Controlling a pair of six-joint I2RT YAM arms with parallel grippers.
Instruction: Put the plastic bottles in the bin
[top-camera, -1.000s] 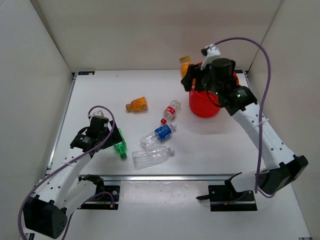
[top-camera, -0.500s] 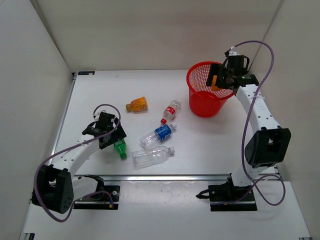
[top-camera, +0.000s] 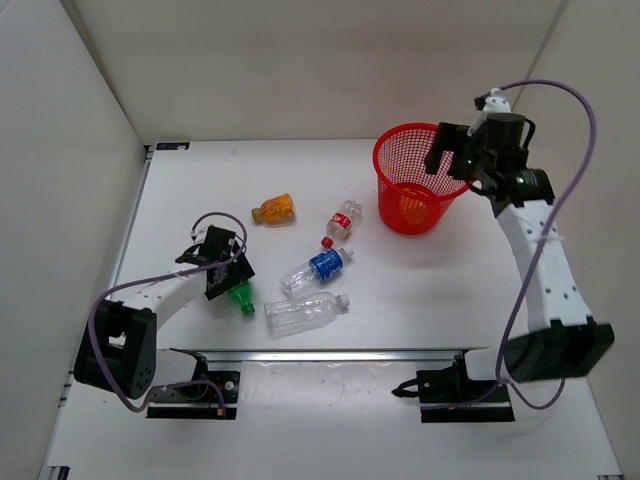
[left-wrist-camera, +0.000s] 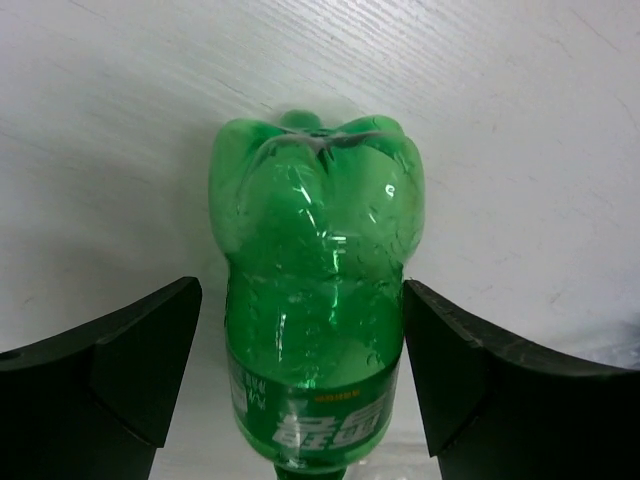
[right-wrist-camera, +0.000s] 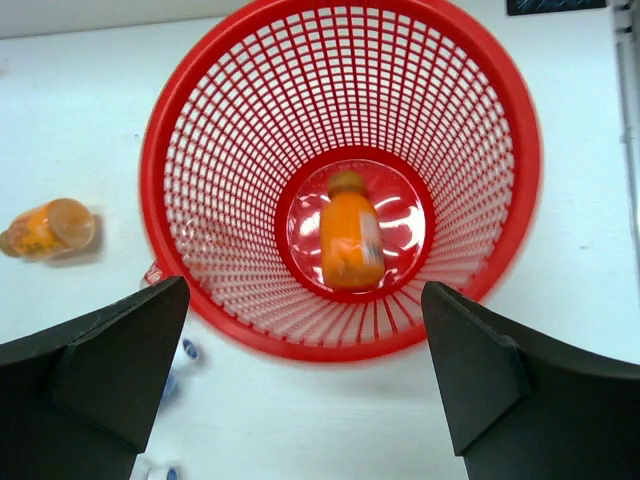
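The right end effector (right-wrist-camera: 305, 290) hangs spread wide and empty over the round red plastic mesh bin (right-wrist-camera: 153, 200), at the upper right of the overhead view. One small orange plastic bottle (right-wrist-camera: 350, 240) lies on the bin's floor. At lower left, the left end effector (left-wrist-camera: 300, 290) straddles the small green plastic bottle (left-wrist-camera: 315, 230) lying on the white bench (top-camera: 450, 280). Its jaws flank the body without visibly clamping it, probably lined up to grasp. Four other bottles lie mid-frame.

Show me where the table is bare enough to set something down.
Bare: the far-left corner behind the orange bottle, and the near-right stretch between the bin and the front edge. Crowded: the middle, around the blue-label bottle, clear bottle and green bottle.
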